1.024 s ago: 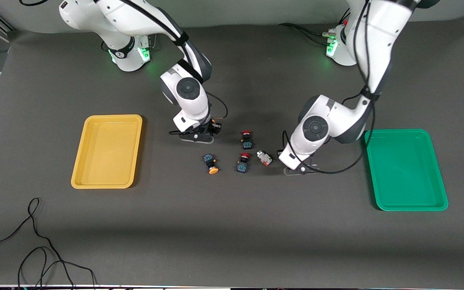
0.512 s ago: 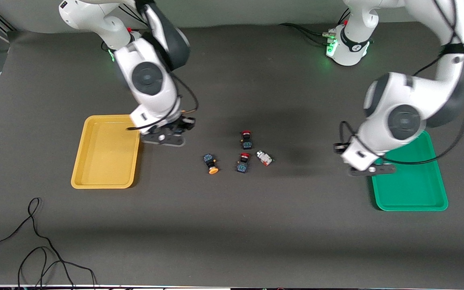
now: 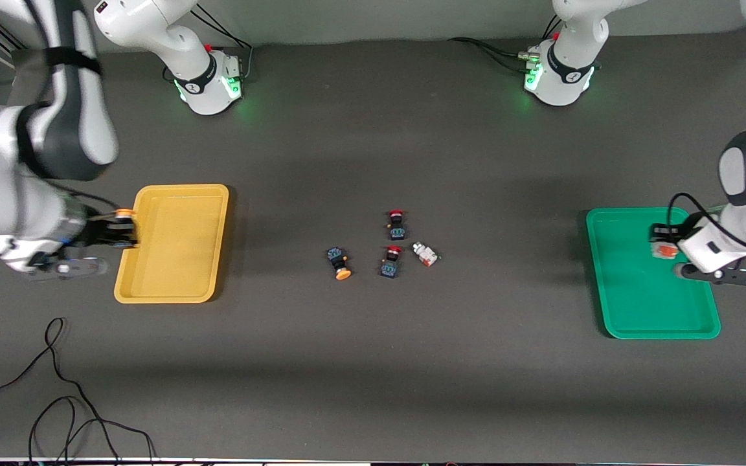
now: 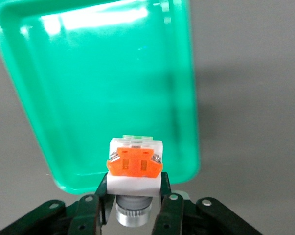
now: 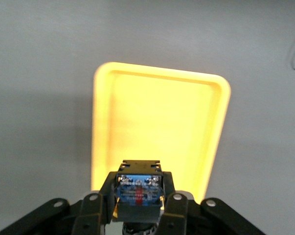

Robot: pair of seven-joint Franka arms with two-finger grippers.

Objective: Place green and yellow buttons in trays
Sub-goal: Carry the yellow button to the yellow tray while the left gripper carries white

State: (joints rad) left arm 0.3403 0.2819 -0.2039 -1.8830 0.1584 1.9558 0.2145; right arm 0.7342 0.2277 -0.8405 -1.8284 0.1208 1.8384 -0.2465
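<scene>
My right gripper (image 3: 116, 234) is shut on a black-bodied button with an orange-yellow cap (image 3: 124, 213) over the yellow tray's (image 3: 172, 285) edge at the right arm's end. The right wrist view shows the button (image 5: 137, 190) between the fingers, with the yellow tray (image 5: 157, 122) below. My left gripper (image 3: 660, 242) is shut on a white-grey switch with an orange face (image 3: 664, 250) over the green tray (image 3: 638, 304). The left wrist view shows that switch (image 4: 135, 166) above the green tray (image 4: 88, 88). Another yellow-capped button (image 3: 339, 263) and a white-grey switch (image 3: 425, 254) lie at mid-table.
Two red-capped black buttons (image 3: 397, 223) (image 3: 391, 260) lie between the loose yellow-capped button and the loose switch. A black cable (image 3: 56, 388) loops on the table near the front camera at the right arm's end.
Both arms swung out from the middle cluster. The right gripper carried its button to the yellow tray's edge, and the left gripper carried its switch over the green tray.
</scene>
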